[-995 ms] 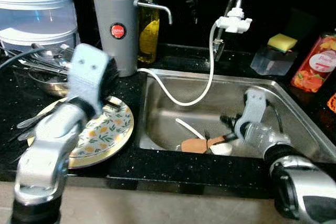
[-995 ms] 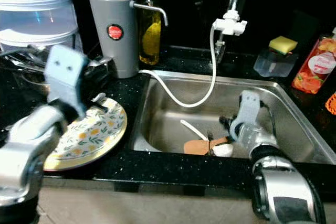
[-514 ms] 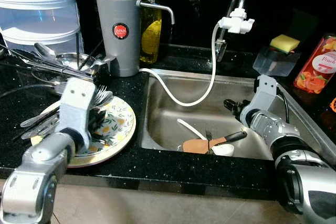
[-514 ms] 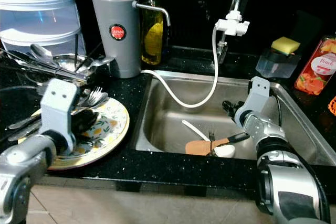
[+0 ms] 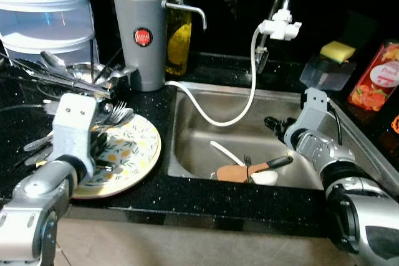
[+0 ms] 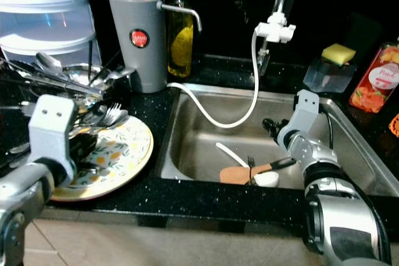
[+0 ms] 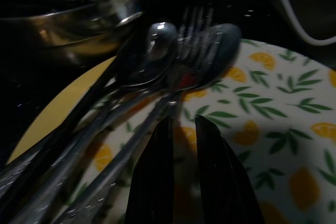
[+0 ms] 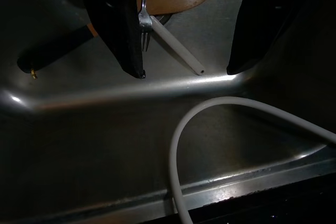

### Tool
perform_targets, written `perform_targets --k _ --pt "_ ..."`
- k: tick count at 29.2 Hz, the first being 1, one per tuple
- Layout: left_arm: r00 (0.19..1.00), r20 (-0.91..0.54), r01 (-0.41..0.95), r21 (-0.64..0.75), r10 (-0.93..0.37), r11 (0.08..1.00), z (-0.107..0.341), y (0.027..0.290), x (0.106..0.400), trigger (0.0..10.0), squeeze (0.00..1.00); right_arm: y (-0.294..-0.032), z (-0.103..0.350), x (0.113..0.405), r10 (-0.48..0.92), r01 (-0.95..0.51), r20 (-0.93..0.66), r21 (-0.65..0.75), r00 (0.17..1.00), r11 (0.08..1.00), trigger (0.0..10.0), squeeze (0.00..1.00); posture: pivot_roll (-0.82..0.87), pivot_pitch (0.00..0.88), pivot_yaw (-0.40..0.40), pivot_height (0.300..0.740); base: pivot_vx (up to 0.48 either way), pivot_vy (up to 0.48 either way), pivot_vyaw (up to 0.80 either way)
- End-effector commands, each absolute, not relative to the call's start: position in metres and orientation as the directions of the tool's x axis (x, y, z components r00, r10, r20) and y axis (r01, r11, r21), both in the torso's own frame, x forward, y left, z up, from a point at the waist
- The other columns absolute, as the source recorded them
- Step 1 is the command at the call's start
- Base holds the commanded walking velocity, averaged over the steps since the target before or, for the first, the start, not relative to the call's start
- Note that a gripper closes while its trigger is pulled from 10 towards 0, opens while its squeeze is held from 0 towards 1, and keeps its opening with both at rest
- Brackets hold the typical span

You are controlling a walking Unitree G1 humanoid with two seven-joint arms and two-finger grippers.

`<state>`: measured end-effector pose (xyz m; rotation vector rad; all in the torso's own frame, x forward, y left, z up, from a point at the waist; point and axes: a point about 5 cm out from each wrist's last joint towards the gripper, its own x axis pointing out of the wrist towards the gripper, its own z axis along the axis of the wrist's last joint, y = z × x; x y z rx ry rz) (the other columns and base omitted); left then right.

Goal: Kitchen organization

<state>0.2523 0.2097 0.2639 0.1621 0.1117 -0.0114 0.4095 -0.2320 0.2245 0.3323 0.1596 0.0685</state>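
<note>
Read "Peach" on the white label of the red bottle (image 5: 375,76) at the right edge of the counter. Saw a round red sticker with small white letters on the grey cup (image 5: 139,37) near the back of the counter, left of the sink; letters too small to read. Found no other words or numbers.

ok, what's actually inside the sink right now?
In the sink: a brown spatula with a black handle, a fork, a white stick-like utensil, a small white dish and the white hose. The right gripper hovers open above. The spatula covers whatever lies beneath it.
</note>
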Motion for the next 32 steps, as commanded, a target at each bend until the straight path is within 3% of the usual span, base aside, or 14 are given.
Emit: perform_targets --k 1,2,7,8,9,20,23,24,27,28,30,31,32 --pt "0.995 -0.1 0.015 0.172 0.003 0.985 0.268 0.209 0.249 10.0 0.18 -0.234 0.222 0.409 0.086 -0.032 -0.147 0.335 0.985 0.942 10.0 0.0 0.22 0.112 -0.083 0.74 0.0 0.0 0.0" --pt "0.995 -0.096 0.014 0.175 0.003 0.985 0.269 0.21 0.249 10.0 1.0 -0.234 0.222 0.409 0.086 -0.031 -0.148 0.335 0.985 0.942 10.0 0.0 0.22 0.112 -0.083 0.74 0.0 0.0 0.0" --pt "0.996 -0.092 0.018 0.188 -0.001 0.982 0.272 0.21 0.251 10.0 1.0 -0.233 0.222 0.409 0.089 -0.034 -0.149 0.335 0.985 0.942 10.0 0.0 0.22 0.111 -0.083 0.74 0.0 0.0 0.0" --pt "0.996 -0.094 0.022 0.189 -0.005 0.982 0.272 0.209 0.251 10.0 0.96 -0.232 0.221 0.409 0.091 -0.036 -0.149 0.336 0.985 0.941 10.0 0.0 0.22 0.111 -0.083 0.74 0.0 0.0 0.0" --pt "0.994 -0.107 0.032 0.185 -0.012 0.982 0.269 0.207 0.251 10.0 0.0 -0.231 0.221 0.409 0.094 -0.038 -0.15 0.337 0.984 0.941 10.0 0.0 0.21 0.111 -0.081 0.74 0.0 0.0 0.0" --pt "0.985 -0.166 0.074 0.152 -0.048 0.986 0.257 0.199 0.25 9.8 0.0 -0.23 0.219 0.409 0.098 -0.04 -0.156 0.336 0.983 0.941 10.0 0.0 0.21 0.115 -0.074 0.74 0.0 0.0 0.0" --pt "0.982 -0.182 0.07 0.144 -0.043 0.987 0.253 0.2 0.246 8.0 0.0 -0.23 0.219 0.409 0.101 -0.044 -0.155 0.338 0.983 0.94 10.0 0.0 0.21 0.115 -0.074 0.74 0.0 0.0 0.0" --pt "0.981 -0.189 0.069 0.141 -0.041 0.988 0.251 0.2 0.246 6.2 0.0 -0.229 0.219 0.409 0.102 -0.044 -0.155 0.338 0.983 0.94 10.0 0.0 0.21 0.116 -0.075 0.74 0.0 0.0 0.0" --pt "0.98 -0.194 0.068 0.139 -0.04 0.988 0.25 0.2 0.245 6.2 0.0 -0.229 0.219 0.409 0.102 -0.044 -0.156 0.338 0.983 0.94 10.0 0.0 0.21 0.116 -0.075 0.74 0.0 0.0 0.0" --pt "0.979 -0.198 0.069 0.137 -0.041 0.988 0.249 0.199 0.244 4.9 0.0 -0.229 0.219 0.409 0.103 -0.046 -0.156 0.337 0.982 0.94 10.0 0.0 0.22 0.117 -0.076 0.74 0.0 0.0 0.0" --pt "0.977 -0.21 0.059 0.124 -0.032 0.991 0.245 0.2 0.243 3.7 0.0 -0.228 0.22 0.409 0.105 -0.048 -0.154 0.336 0.982 0.941 10.0 0.0 0.22 0.117 -0.077 0.74 0.0 0.0 0.0" --pt "0.977 -0.21 0.059 0.124 -0.032 0.991 0.245 0.2 0.243 3.7 0.0 -0.228 0.22 0.409 0.105 -0.048 -0.154 0.336 0.982 0.941 10.0 0.0 0.22 0.117 -0.077 0.74 0.0 0.0 0.0" --pt "0.975 -0.222 0.044 0.103 -0.02 0.994 0.243 0.201 0.242 0.8 0.0 -0.228 0.22 0.41 0.106 -0.049 -0.154 0.336 0.982 0.941 10.0 0.0 0.22 0.117 -0.078 0.74 0.0 0.0 0.0"
